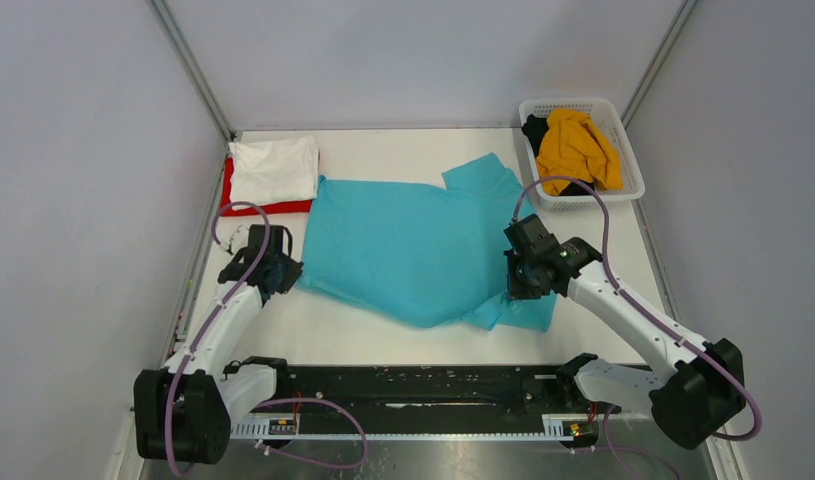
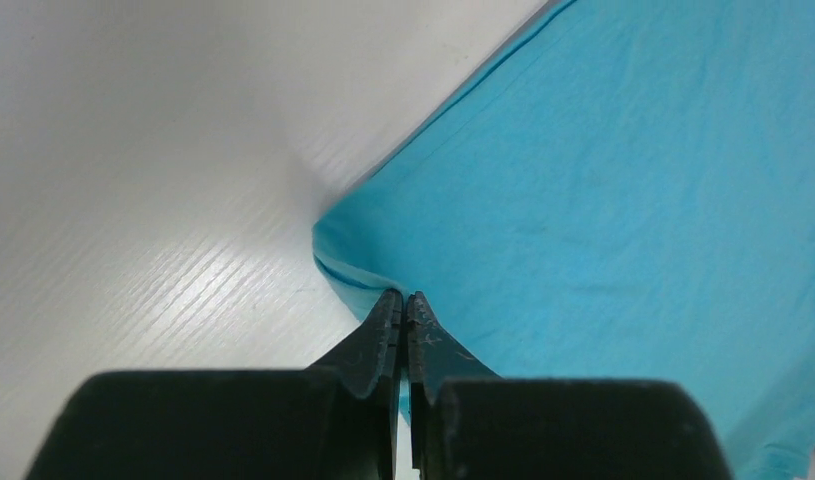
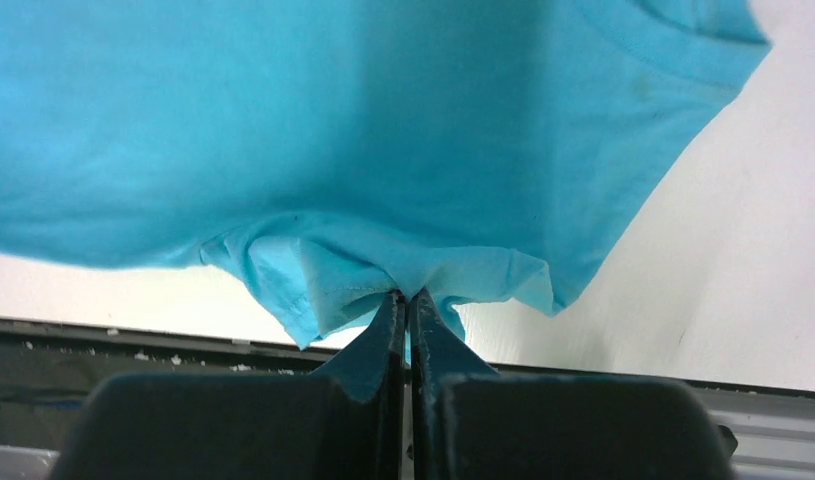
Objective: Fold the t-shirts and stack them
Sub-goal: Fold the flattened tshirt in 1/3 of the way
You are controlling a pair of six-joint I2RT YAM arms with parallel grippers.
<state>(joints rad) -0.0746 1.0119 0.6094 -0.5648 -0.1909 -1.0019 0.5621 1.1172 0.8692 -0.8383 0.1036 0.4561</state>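
**Q:** Left gripper [image 1: 280,272]: what is it doing?
**A:** Its jaws are pinched together on the near left corner of the teal t-shirt [image 1: 413,245], which lies spread across the middle of the table [image 1: 383,340].
**Q:** And further right?
**A:** The shirt's long axis runs left to right between the arms. The right gripper [image 1: 520,283] is clamped on bunched cloth at the near right edge. The cloth lies beyond both grippers, so a fold likely carries this edge away from them.

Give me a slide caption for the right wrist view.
Right gripper shut on a bunched edge of the turquoise t-shirt, white table beyond.
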